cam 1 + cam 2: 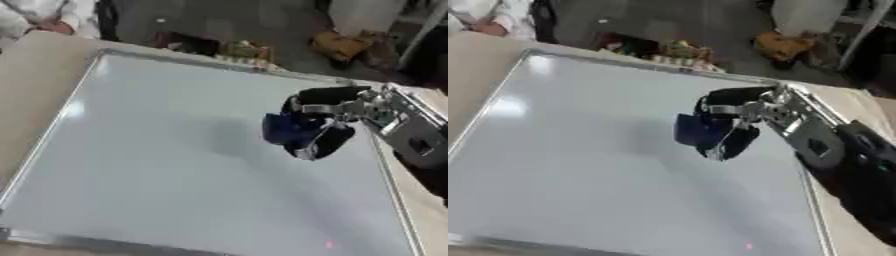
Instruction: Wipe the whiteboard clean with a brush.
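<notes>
Right hand [325, 112] comes in from the right side with its fingers curled around a dark blue brush [282, 129], holding it down near the whiteboard's right half, a bit above the middle; whether the brush actually touches the surface I honestly can't tell, it's all pretty blurry there. Going big to small: the whiteboard [166, 165] takes up most of the view, lying flat and a little askew, pale grey-white with a thin metal frame and some glare patches along its left edge. I don't see any obvious marker strokes on it, just a tiny reddish speck [329, 244] near the bottom edge. It sits on a light beige table [35, 85] that shows on the left and as a strip on the right. Past the far edge is a dark floor [210, 20] with some clutter: a yellowish-brown lump [339, 45], possibly a bag, and a few colourful bits [241, 50] just beside the board's top edge that I can't make out. No bins or boxes I can identify for sure.
</notes>
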`<state>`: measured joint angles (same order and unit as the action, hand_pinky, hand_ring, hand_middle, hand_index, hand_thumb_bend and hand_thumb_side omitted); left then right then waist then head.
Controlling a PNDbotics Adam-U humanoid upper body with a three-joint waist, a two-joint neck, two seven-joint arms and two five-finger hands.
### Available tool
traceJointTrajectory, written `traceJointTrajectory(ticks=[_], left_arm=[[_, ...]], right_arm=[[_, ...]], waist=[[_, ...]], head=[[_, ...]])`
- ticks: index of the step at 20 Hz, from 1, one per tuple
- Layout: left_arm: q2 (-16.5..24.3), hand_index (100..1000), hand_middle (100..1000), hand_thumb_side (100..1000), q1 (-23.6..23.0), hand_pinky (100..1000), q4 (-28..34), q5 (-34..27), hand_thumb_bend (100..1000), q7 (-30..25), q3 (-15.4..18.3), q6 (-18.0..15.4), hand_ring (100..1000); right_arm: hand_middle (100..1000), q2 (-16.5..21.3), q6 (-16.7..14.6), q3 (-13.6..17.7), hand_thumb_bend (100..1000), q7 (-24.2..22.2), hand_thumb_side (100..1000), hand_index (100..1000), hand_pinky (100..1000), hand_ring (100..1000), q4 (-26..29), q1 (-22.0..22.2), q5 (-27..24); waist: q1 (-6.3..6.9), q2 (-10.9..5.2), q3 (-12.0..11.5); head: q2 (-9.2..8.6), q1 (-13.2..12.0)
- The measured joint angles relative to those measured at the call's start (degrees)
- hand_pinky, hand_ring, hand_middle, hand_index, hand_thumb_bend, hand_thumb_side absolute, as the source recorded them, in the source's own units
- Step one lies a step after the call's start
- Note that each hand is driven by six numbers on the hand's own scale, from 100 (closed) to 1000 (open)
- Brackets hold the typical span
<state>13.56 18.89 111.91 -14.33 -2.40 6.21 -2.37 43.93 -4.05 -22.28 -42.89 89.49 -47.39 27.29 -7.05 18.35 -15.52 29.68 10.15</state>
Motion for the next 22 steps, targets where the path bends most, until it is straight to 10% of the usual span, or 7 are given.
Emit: traceJointTrajectory(ticks=[22], left_arm=[[0.6, 476, 468, 853, -1.76, 532, 0.01, -0.05, 218, 1.69, 0.05, 0.58, 405]], right_arm=[[183, -17.63, 1.07, -0.72, 100, 2.09, 394, 307, 441, 541, -1.86, 1.51, 11.06]], waist=[[0.14, -3.45, 5.37]], head=[[3.55, -3.54]])
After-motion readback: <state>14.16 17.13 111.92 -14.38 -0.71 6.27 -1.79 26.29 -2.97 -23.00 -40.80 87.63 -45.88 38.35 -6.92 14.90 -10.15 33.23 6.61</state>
